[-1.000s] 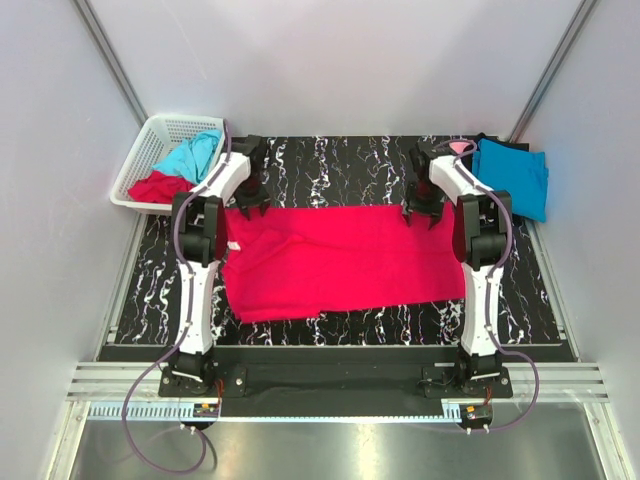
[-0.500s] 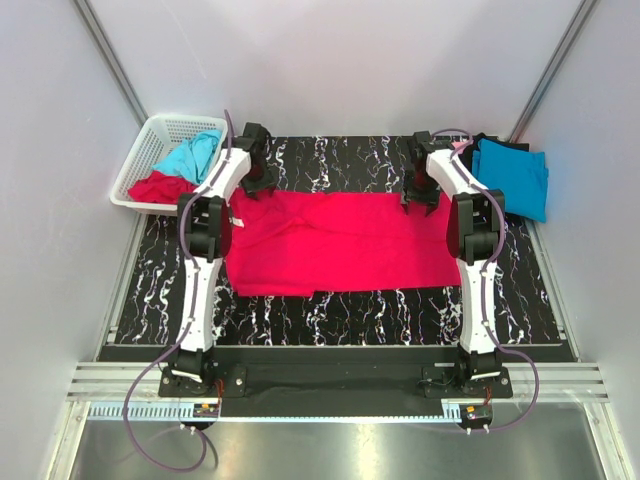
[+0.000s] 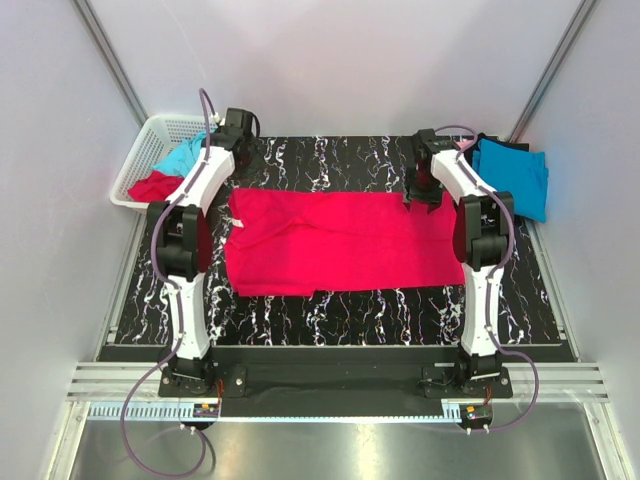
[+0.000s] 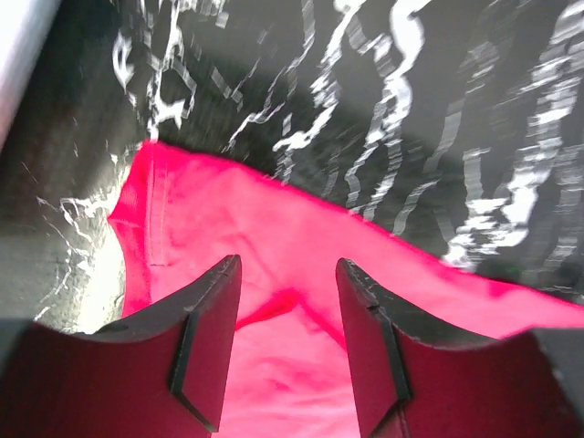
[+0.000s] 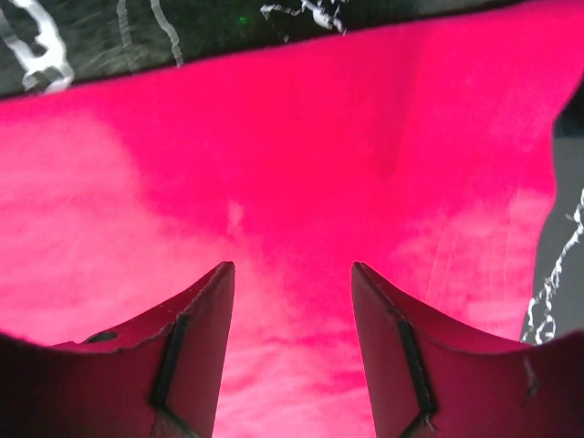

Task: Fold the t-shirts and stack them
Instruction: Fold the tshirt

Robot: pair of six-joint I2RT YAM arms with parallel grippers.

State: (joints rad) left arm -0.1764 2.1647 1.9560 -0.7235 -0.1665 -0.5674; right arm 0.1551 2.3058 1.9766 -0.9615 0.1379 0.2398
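- In the top view, we are seeing the crimson t-shirt (image 3: 335, 240) lying spread across the middle of the tabletop (image 3: 340, 160). Its far edge is sitting further back and straighter than a second ago. The left arm (image 3: 205, 175) is swinging off the cloth towards the white basket (image 3: 140, 160). The right fingers (image 3: 422, 196) are staying at the shirt's far right corner, near the folded turquoise t-shirt (image 3: 512, 175).
- At the left wrist, we are finding the left fingers (image 4: 205, 347) spread wide and gripping nothing, with the crimson t-shirt's (image 4: 274, 237) far left corner lying below them.
- At the right wrist, the right fingers (image 5: 196, 347) are likewise standing wide and empty over smooth crimson cloth.
- We are judging the cloth released and the spreading done, so folding is coming next.
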